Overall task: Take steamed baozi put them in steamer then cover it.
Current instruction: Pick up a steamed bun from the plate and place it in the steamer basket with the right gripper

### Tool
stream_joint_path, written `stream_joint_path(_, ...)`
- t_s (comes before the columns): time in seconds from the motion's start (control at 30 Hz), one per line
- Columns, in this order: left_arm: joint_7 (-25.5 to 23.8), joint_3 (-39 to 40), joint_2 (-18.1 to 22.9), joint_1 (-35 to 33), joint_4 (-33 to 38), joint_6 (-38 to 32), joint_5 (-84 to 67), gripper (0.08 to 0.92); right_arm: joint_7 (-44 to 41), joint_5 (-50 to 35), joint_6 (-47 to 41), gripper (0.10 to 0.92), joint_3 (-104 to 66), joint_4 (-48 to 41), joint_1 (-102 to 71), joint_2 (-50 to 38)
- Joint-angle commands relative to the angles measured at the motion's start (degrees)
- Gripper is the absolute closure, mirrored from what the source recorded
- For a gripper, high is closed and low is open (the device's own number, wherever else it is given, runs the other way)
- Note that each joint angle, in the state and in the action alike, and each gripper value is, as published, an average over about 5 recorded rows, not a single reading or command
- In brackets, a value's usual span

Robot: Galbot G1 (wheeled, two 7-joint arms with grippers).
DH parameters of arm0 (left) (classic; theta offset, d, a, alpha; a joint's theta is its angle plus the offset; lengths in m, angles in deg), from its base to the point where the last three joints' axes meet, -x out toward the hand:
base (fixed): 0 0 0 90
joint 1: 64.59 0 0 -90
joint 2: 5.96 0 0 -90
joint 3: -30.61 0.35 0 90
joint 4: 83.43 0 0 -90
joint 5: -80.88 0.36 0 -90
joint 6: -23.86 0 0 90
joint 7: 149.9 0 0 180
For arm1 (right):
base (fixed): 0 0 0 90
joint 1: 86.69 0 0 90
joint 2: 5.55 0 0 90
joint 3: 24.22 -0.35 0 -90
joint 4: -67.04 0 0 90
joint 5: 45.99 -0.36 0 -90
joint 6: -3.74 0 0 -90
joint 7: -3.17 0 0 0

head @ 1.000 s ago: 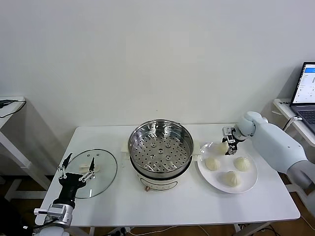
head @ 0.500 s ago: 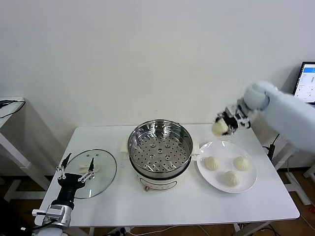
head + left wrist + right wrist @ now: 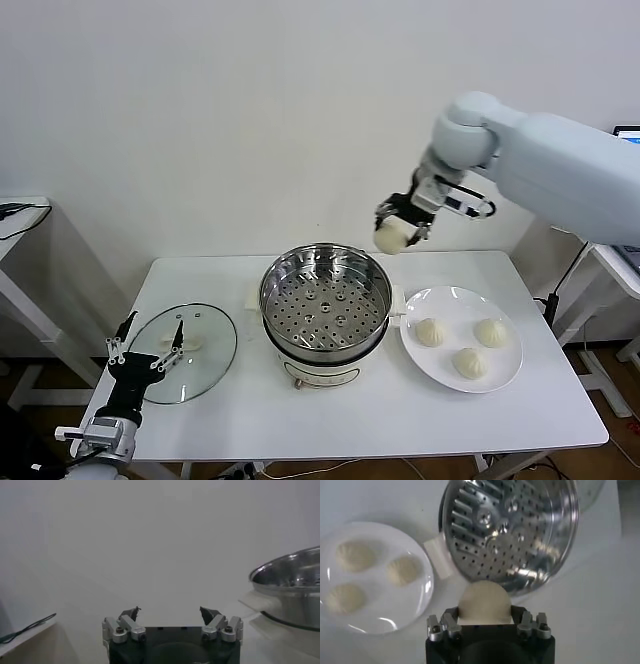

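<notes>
While the left gripper waits raised at the near left corner of the table, jaws spread wide and empty, the right gripper is up in the air with a baozi pinched between its fingers. It hangs high, just beyond the steamer's right rim, so the bun clears the steel wall on its way in — that looks like the reason for the lift. From the wrist you see the bun sitting snug in the jaws, the perforated tray open below and nothing on it yet. So this is the first one going in, I'd say. Three more buns sit on the white plate, just right of the pot, close enough for short trips. The glass lid lies flat to the left of the steamer, right by the idle arm, handy for covering at the end. Next call: carry it over the tray's middle, lower it, then let go gently, because soft dough dents and may stick to the pads.
</notes>
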Motion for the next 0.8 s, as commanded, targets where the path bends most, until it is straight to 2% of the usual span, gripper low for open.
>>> stream_joint_path(0.03, -0.1, -1.3, -0.1, 0.0, -0.1, 0.1, -0.7, 0.177, 1.1, 3.7, 9.5, 0.321, 3.5, -2.7, -0.5, 10.9)
stream_joint_path(0.8, -0.9, -2.6, -0.5, -0.1, -1.2, -0.2, -1.8, 0.177, 5.3, 16.7, 13.9, 0.321, -6.5, -24.5, -16.9, 17.9)
